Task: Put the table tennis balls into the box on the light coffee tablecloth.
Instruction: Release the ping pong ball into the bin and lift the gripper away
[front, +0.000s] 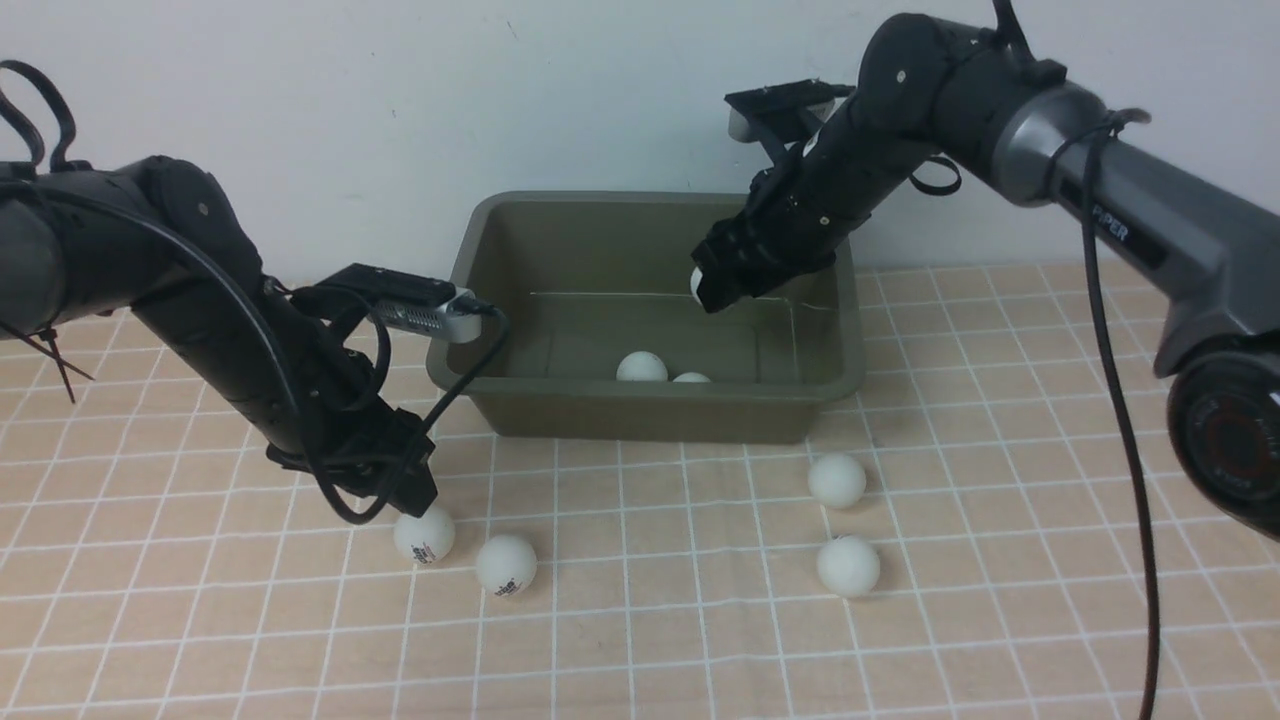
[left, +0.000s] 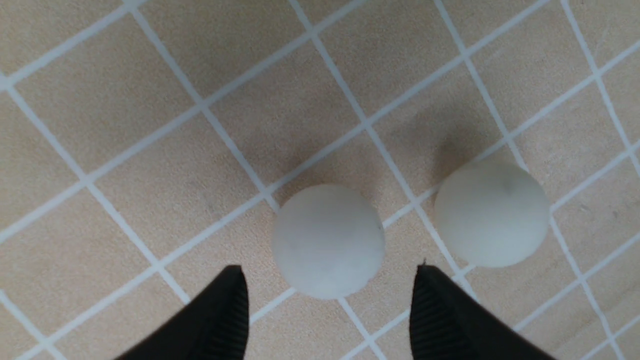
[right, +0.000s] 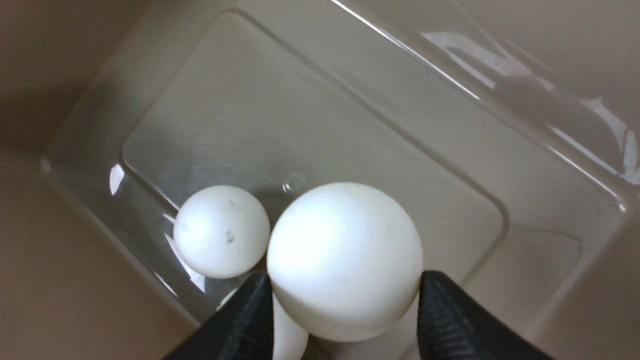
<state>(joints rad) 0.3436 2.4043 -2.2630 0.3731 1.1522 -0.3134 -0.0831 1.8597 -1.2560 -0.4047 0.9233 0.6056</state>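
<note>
The olive-green box (front: 650, 197) stands at the back of the light coffee tablecloth (front: 640, 640). Two table tennis balls (front: 641, 367) (front: 691, 377) lie inside it. My right gripper (front: 708, 290) hangs inside the box, shut on a white ball (right: 345, 260) at its fingertips (right: 250, 320), above a resting ball (right: 221, 231). My left gripper (front: 410, 490) is open and low over the cloth. Its two fingers hover above one ball (left: 328, 240) without touching it, and a second ball (left: 492, 212) lies just beside. Two more balls (front: 837, 481) (front: 848, 566) rest in front of the box on the right.
A plain white wall rises right behind the box. The left arm's cable (front: 470, 370) loops near the box's left front corner. The right arm reaches over the box's right rim (front: 850, 300).
</note>
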